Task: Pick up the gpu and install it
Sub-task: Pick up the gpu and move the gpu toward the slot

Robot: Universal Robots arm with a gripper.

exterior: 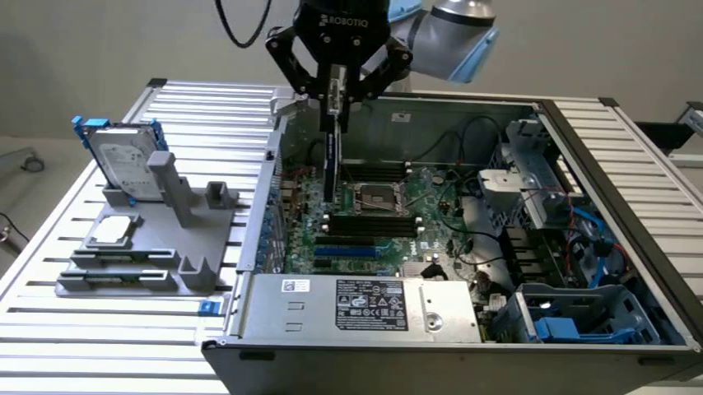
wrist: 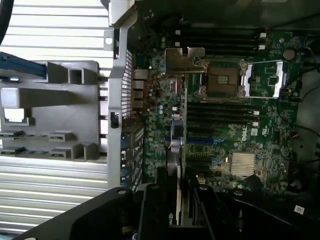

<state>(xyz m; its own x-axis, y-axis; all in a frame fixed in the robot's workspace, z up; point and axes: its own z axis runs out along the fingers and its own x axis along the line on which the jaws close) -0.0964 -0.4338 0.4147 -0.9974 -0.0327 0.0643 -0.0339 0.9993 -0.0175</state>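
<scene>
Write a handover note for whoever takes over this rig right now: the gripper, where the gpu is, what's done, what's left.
Gripper: shut on the gpu, holding it by its top edge.
Gpu: hangs upright inside the open computer case, over the motherboard, near the case wall on the exterior view's left.
Done: gpu picked up and brought over the board.
Left: seating it in a slot. I cannot tell whether its lower edge touches the board.
The hard drive stands on the grey holder outside the case.

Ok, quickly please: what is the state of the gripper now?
Gripper: closed, holding the gpu upright.
</scene>
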